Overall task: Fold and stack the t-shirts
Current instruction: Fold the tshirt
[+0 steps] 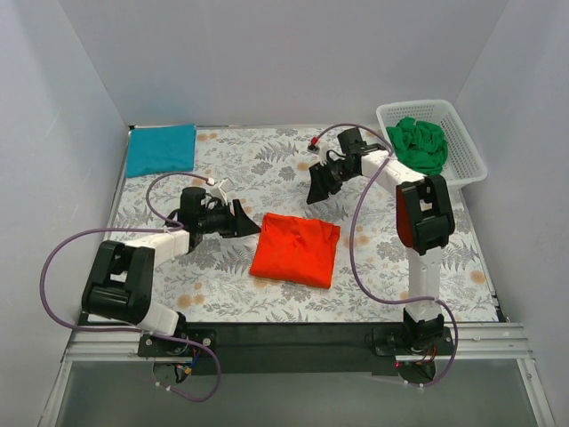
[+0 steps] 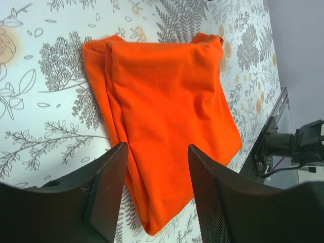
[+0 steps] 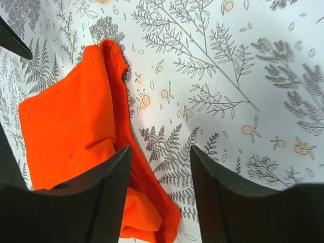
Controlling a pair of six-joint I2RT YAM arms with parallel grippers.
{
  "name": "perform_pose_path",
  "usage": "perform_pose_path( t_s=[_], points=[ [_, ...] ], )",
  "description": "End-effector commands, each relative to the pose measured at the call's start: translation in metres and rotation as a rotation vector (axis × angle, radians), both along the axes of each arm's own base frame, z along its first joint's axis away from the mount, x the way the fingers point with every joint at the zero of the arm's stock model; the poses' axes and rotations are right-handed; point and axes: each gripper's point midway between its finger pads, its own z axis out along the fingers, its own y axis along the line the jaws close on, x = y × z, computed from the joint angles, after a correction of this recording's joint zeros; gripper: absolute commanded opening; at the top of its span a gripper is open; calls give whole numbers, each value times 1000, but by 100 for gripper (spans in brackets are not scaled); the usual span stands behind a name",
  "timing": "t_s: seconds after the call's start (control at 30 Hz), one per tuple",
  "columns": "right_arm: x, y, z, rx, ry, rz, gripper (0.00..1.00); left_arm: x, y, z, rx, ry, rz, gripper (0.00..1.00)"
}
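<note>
**Desk:** Where is the shirt sitting?

**Me:** The folded orange t-shirt (image 1: 295, 250) lies flat around the middle of the tabletop (image 1: 267, 169), a little toward the near edge. A folded teal t-shirt (image 1: 161, 149) is in the far left corner. A crumpled green t-shirt (image 1: 420, 144) is in the white basket (image 1: 472, 160) at the far right corner.

**Desk:** And your left claw?

**Me:** The left gripper (image 1: 252, 227) is just beside the orange shirt's left side, by its far left corner. Its fingers (image 2: 109, 187) are spread wide. On the left wrist camera the cloth fills the gap between them and runs on beyond the tips. I cannot tell whether they touch the fabric.

**Desk:** Right one?

**Me:** The right gripper (image 1: 315, 196) hangs past the shirt's far edge, toward the far side of the table and apart from the cloth. It is also spread and holds nothing. On its wrist camera the fingers (image 3: 217, 197) frame mostly bare fern-print tabletop, and the orange shirt lies off to one side, partly behind one finger.
</note>
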Motion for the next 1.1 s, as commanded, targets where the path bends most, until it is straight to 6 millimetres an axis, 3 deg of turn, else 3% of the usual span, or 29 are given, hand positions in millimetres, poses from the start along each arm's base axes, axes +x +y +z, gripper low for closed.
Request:
perform_pose_path(
  t_s=[0.0,0.07,0.13,0.2,0.27,0.4,0.53,0.7,0.83,0.93,1.07],
  points=[
    [9,-8,34,16,-55,-12,58,26,-1,21,-15,-102,25,49],
    [2,-16,47,21,-60,-33,62,40,-4,27,-14,-130,23,47],
    [-13,-33,36,-22,-12,-79,64,47,-7,18,-12,-114,2,46],
    [-25,-45,41,-46,-4,-115,64,54,-11,19,-21,-117,-11,45],
    [-49,-53,33,-68,42,-128,65,57,-13,10,-27,-81,-13,44],
    [-80,-61,15,-85,104,-109,66,51,-14,-7,-37,-14,-10,39],
    [-100,-63,-9,-91,204,-79,63,38,-14,-18,-56,61,0,25],
    [-102,-61,-23,-83,238,-55,57,10,-11,-34,-69,160,8,14],
    [-99,-54,-38,-53,284,-24,46,-6,-10,-46,-80,250,18,10],
    [-91,-47,-42,-21,298,-10,35,-16,-10,-50,-103,305,24,6],
    [-73,-42,-42,-10,273,-7,28,-28,-11,-52,-132,362,26,0]
  ],
)
